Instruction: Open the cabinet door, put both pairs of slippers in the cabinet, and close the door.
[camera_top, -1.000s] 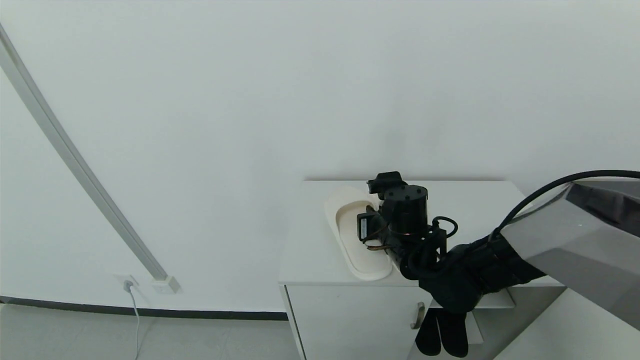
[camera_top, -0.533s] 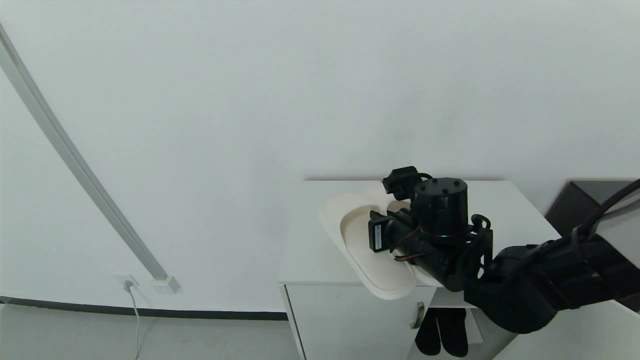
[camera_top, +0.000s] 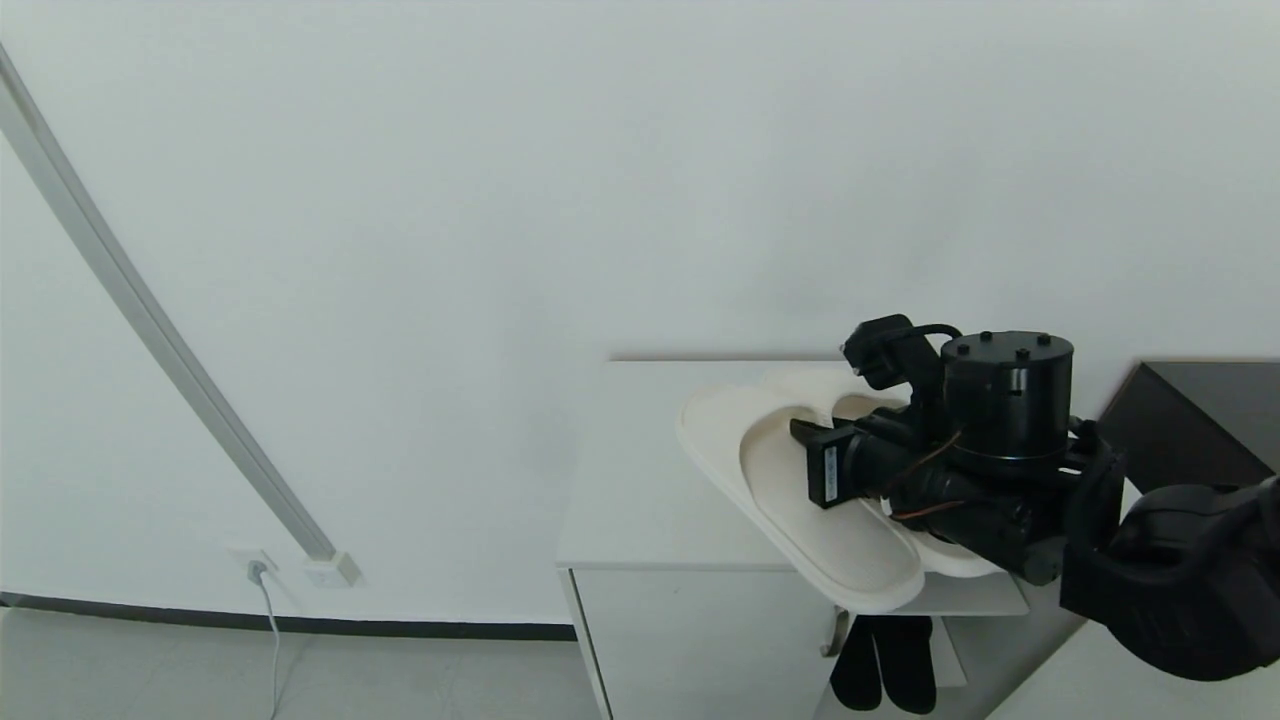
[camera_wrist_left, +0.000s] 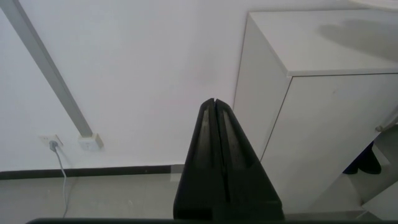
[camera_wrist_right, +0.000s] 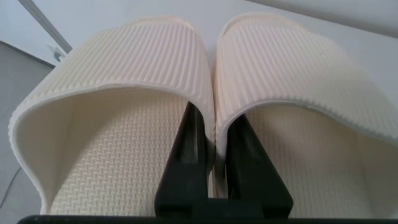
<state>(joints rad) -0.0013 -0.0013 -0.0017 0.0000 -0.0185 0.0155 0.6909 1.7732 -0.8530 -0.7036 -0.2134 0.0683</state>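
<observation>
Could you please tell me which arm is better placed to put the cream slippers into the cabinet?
Right. The right gripper is shut on the cream slippers, close above the cabinet opening where the black slippers sit. The left gripper is shut, empty, off by the closed door.

Cream slippers (camera_top: 850, 540) held above white cabinet (camera_top: 640, 480); black slippers (camera_top: 885, 665) inside.

Lower right of frame: one pair of slippers (camera_top: 840, 510), side by side, overhung the cabinet (camera_top: 640, 500) top's right front corner, the right tool (camera_wrist_right: 214, 140) straddling their adjoining walls; a second pair (camera_top: 885, 665) stood inside, below.
</observation>
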